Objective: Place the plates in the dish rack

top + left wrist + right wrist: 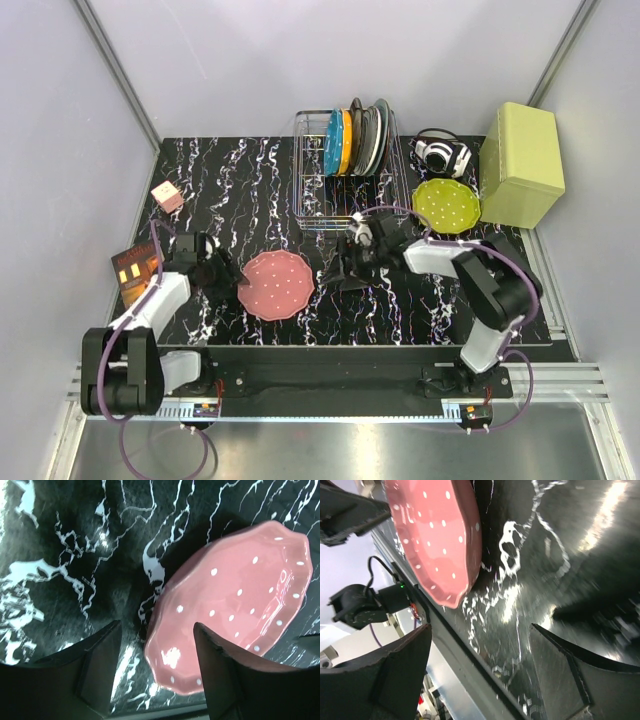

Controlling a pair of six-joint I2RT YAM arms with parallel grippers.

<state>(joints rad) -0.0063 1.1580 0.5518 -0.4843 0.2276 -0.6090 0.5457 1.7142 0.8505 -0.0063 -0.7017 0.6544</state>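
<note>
The pink plate (276, 285) lies flat on the black marbled mat between the two grippers. It also shows in the left wrist view (235, 605) and in the right wrist view (432, 535). My left gripper (222, 273) is open just left of its rim, and in the left wrist view (156, 672) the rim lies between the fingers. My right gripper (340, 272) is open and empty to the plate's right. The yellow-green plate (446, 205) lies flat at the right. The blue plate (332, 142) and orange plate (346, 140) stand in the dish rack (318, 205).
Grey and dark plates (371, 136) also stand in the rack. A yellow-green box (521, 165) stands at the back right with a black-and-white object (441, 155) beside it. A small pink block (167, 196) and an orange-brown card (136, 270) lie at the left.
</note>
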